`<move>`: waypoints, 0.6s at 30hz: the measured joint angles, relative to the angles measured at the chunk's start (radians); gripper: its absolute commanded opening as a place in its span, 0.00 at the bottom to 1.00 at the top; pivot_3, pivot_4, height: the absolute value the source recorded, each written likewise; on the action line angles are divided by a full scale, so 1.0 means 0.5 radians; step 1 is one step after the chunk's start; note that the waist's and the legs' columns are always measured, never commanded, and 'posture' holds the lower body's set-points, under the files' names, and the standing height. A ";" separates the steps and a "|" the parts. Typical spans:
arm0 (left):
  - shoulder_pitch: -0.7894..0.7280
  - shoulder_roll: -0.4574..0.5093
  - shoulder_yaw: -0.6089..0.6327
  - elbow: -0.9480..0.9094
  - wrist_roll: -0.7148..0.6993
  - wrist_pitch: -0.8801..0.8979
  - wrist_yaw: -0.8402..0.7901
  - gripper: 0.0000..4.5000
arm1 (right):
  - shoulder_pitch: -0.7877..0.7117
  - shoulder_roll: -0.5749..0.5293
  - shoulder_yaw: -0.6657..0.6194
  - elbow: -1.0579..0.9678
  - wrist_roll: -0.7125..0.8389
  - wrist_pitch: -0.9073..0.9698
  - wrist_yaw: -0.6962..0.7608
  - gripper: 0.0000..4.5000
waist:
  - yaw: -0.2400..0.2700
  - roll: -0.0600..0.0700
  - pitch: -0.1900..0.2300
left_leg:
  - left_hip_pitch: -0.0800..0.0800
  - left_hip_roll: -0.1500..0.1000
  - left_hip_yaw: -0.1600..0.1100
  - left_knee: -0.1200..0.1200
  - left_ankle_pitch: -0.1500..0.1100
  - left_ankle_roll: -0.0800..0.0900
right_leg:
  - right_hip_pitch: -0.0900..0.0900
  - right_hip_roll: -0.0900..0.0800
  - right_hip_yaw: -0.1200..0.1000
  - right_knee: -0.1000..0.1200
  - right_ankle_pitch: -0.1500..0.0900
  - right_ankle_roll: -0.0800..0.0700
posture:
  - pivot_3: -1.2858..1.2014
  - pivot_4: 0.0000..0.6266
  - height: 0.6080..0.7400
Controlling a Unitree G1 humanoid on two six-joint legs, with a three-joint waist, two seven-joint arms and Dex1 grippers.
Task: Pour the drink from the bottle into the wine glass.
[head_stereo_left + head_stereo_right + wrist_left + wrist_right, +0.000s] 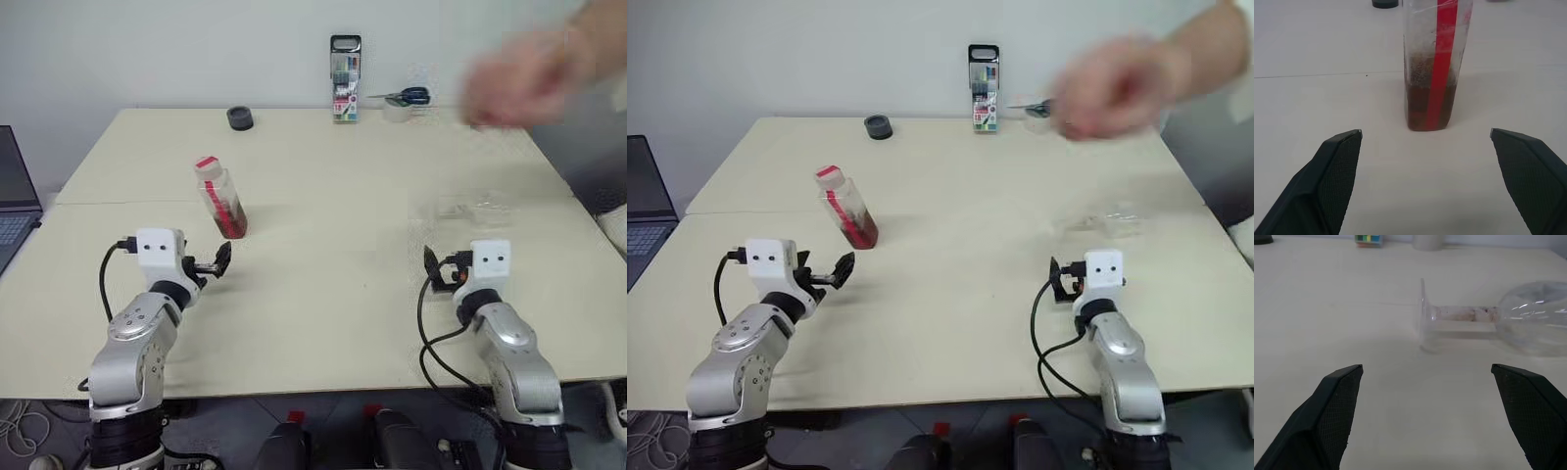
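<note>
Watching: nothing was gripped; both arms hung low over the near side of the table (323,323).
Bottle: the bottle (220,197) stood just ahead of the left gripper (217,264), cap (206,164) on, looking tilted from the head view, the drink (1425,105) filling roughly its lower part.
Left gripper: jaws spread wide, empty, bottle centred beyond the gap but not yet between the fingers (1337,166).
Wine glass: the wine glass (1488,320) lay on its side, well to the right of the bottle, just ahead of the right gripper (431,264), foot toward the bottle side.
Right gripper: wide open, holding nothing.
Hand: a person's hand (519,78), blurred, was above the far right of the table, well beyond the bottle.
Doing it well: I'd say the glass needed standing upright first, and the cap had to come off; grip the bottle mid-body, square on.
Writing: plain red strip (1442,58) on the bottle, no text legible; marker case (345,78) far behind the bottle, print unreadable.
</note>
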 measured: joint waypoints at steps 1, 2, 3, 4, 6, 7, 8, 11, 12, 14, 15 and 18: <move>0.000 -0.001 0.003 -0.002 0.001 0.000 0.009 1.00 | 0.007 -0.006 -0.009 -0.033 0.000 0.009 0.001 1.00 | 0.000 0.000 0.000 | 0.000 0.000 0.000 0.000 0.000 0.000 | 0.000 0.000 0.000 0.000 0.000 0.000 | 0.52 0.24 1.00; 0.001 -0.002 0.003 -0.006 0.002 0.000 0.012 1.00 | 0.017 -0.006 -0.019 -0.069 0.000 0.017 0.000 1.00 | 0.000 0.000 0.000 | 0.001 0.000 0.000 0.000 0.000 0.000 | 0.000 0.000 0.000 0.000 0.000 0.000 | 0.52 0.24 1.00; 0.002 -0.005 0.003 -0.010 0.004 0.000 0.015 1.00 | 0.027 -0.006 -0.021 -0.105 0.000 0.029 -0.003 1.00 | 0.000 0.000 0.000 | 0.001 0.000 0.000 0.000 0.000 0.000 | 0.000 0.001 0.000 0.001 0.000 0.000 | 0.52 0.24 1.00; 0.003 -0.012 0.002 -0.014 0.006 -0.001 0.017 1.00 | 0.034 -0.004 -0.020 -0.128 0.000 0.045 -0.005 1.00 | 0.000 0.000 0.000 | 0.001 0.000 0.000 0.000 0.000 0.000 | 0.000 0.001 0.000 0.001 0.000 0.000 | 0.52 0.24 1.00; 0.003 -0.017 -0.001 -0.016 0.009 -0.002 0.025 1.00 | 0.036 -0.001 -0.019 -0.141 0.000 0.069 -0.010 1.00 | 0.000 0.000 0.000 | 0.001 0.000 0.000 0.001 0.000 0.000 | 0.000 0.001 0.000 0.001 0.000 0.000 | 0.52 0.24 1.00; 0.003 -0.018 -0.001 -0.018 0.010 -0.002 0.032 1.00 | 0.036 0.003 -0.019 -0.141 -0.001 0.075 -0.016 1.00 | 0.000 0.000 0.000 | 0.001 0.000 0.000 0.001 0.000 0.000 | 0.000 0.001 0.000 0.001 0.000 0.000 | 0.52 0.24 1.00; 0.002 -0.019 -0.002 -0.019 0.011 -0.002 0.042 1.00 | 0.035 0.008 -0.019 -0.141 -0.001 0.080 -0.023 1.00 | 0.000 0.000 0.000 | 0.001 0.000 0.000 0.001 0.000 0.000 | 0.000 0.001 0.000 0.001 0.000 0.000 | 0.52 0.24 1.00; 0.000 -0.019 -0.002 -0.024 0.012 -0.002 0.053 1.00 | 0.029 0.011 -0.019 -0.141 -0.001 0.103 -0.031 1.00 | 0.000 0.000 0.000 | 0.001 0.000 0.000 0.001 0.000 0.000 | 0.000 0.001 0.000 0.001 0.000 0.000 | 0.52 0.24 1.00; -0.002 -0.019 -0.002 -0.026 0.012 -0.002 0.053 1.00 | 0.026 0.011 -0.019 -0.141 -0.001 0.106 -0.031 1.00 | 0.000 0.000 0.000 | 0.001 0.000 0.000 0.001 0.000 0.000 | 0.000 0.001 0.000 0.001 0.000 0.000 | 0.52 0.24 1.00; -0.002 -0.019 -0.002 -0.034 0.012 -0.002 0.054 1.00 | 0.025 0.010 -0.020 -0.141 -0.001 0.107 -0.031 1.00 | 0.000 0.000 0.000 | 0.001 0.000 0.000 0.001 0.000 0.000 | 0.000 0.001 0.000 0.001 0.000 0.000 | 0.52 0.24 1.00; -0.002 -0.021 -0.002 -0.039 0.011 -0.002 0.056 1.00 | 0.025 0.009 -0.020 -0.141 -0.001 0.107 -0.030 1.00 | 0.000 0.000 0.000 | 0.001 0.000 0.000 0.001 0.000 0.000 | 0.000 0.001 0.000 0.001 0.000 0.000 | 0.52 0.24 1.00; -0.004 -0.026 -0.005 -0.042 0.012 -0.002 0.062 1.00 | 0.023 0.007 -0.020 -0.140 -0.001 0.107 -0.030 1.00 | 0.000 0.000 0.000 | 0.001 0.000 0.000 0.001 0.000 0.000 | 0.000 0.001 0.000 0.001 0.000 0.000 | 0.52 0.24 1.00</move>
